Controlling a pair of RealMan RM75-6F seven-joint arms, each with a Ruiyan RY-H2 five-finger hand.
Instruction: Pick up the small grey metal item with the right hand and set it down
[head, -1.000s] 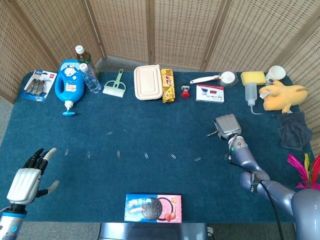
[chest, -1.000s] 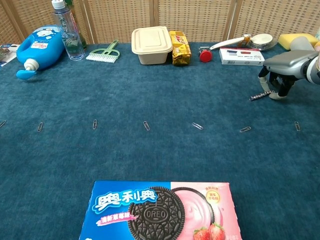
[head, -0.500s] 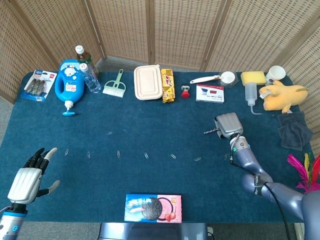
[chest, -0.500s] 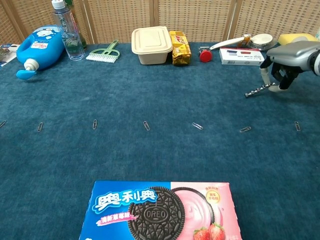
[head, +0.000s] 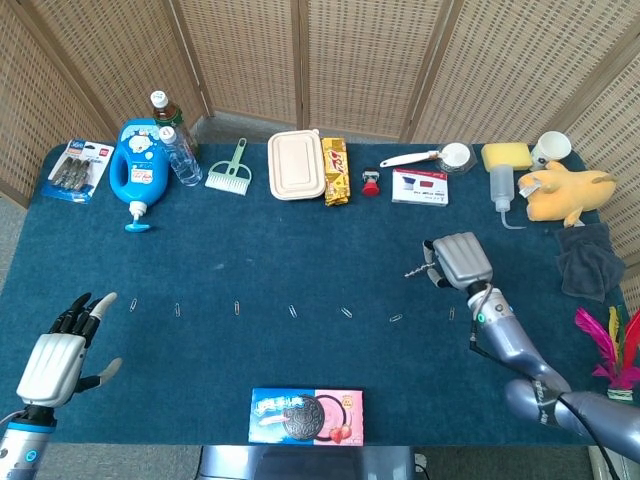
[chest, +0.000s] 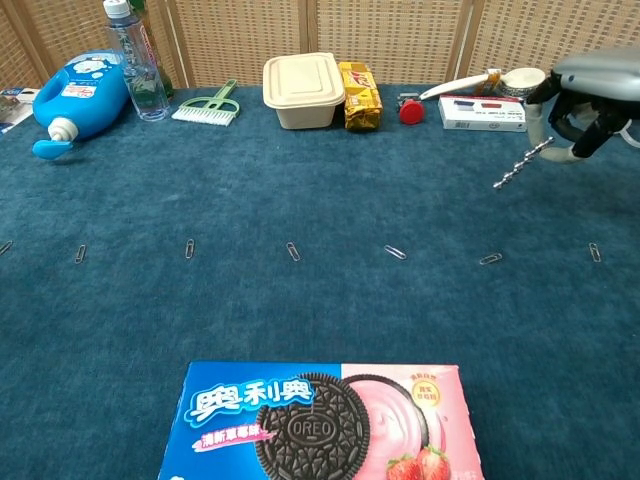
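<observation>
Small grey metal corkscrew (chest: 522, 165) held in air above blue tablecloth (chest: 300, 190), spiral tip slanting down-left, base pinched in right hand (chest: 588, 110) fingers. In head view corkscrew (head: 418, 268) pokes left from right hand (head: 460, 260). Paper clips (chest: 395, 252) in row on cloth nearer robot. Left hand (head: 58, 355) low at left edge, fingers spread, holding nothing. Oreo box (chest: 325, 420) at near edge.

Our right hand (head: 460, 260) hangs palm-down on an outstretched arm, fingers (chest: 583, 122) curled around a thin metal piece (chest: 522, 166); our left hand (head: 58, 357) rests with fingers spread.
</observation>
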